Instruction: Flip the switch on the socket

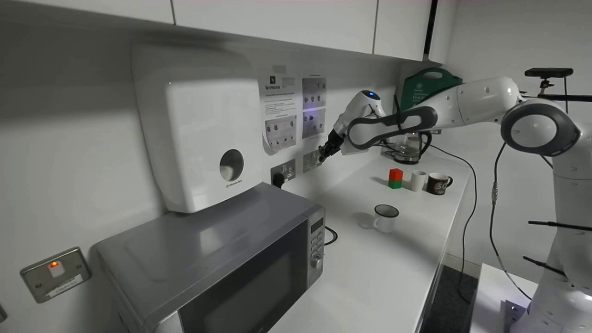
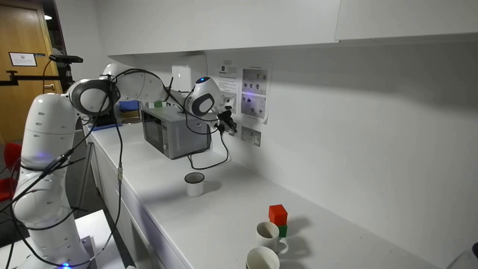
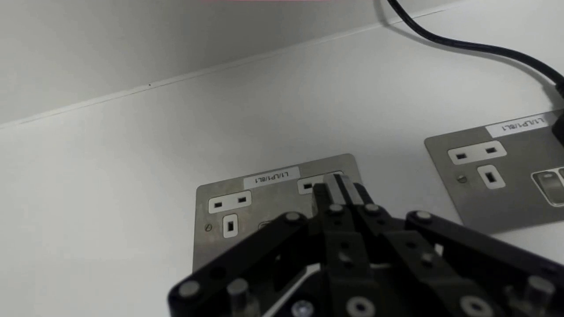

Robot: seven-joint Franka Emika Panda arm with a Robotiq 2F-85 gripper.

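Observation:
A steel double wall socket (image 3: 275,196) with white pin holes shows in the wrist view, where its label stands upside down. It also shows in both exterior views (image 1: 310,162) (image 2: 251,136). My gripper (image 3: 343,179) is shut and empty, its fingertips in front of this socket's right-hand outlet in the wrist view. The gripper also shows in both exterior views (image 1: 321,154) (image 2: 234,128), close to the wall. I cannot tell whether it touches the plate. The fingers hide most of this socket's switches; only a sliver of a switch rim (image 3: 263,224) shows.
A second socket (image 3: 480,207) with a visible switch (image 3: 551,187) and a black plug (image 3: 558,127) sits beside it. A microwave (image 1: 259,240), a white dispenser (image 1: 208,115) and a mug (image 1: 385,219) are nearby. Cupboards (image 1: 277,27) hang above. Stacked blocks (image 1: 395,178) stand further along.

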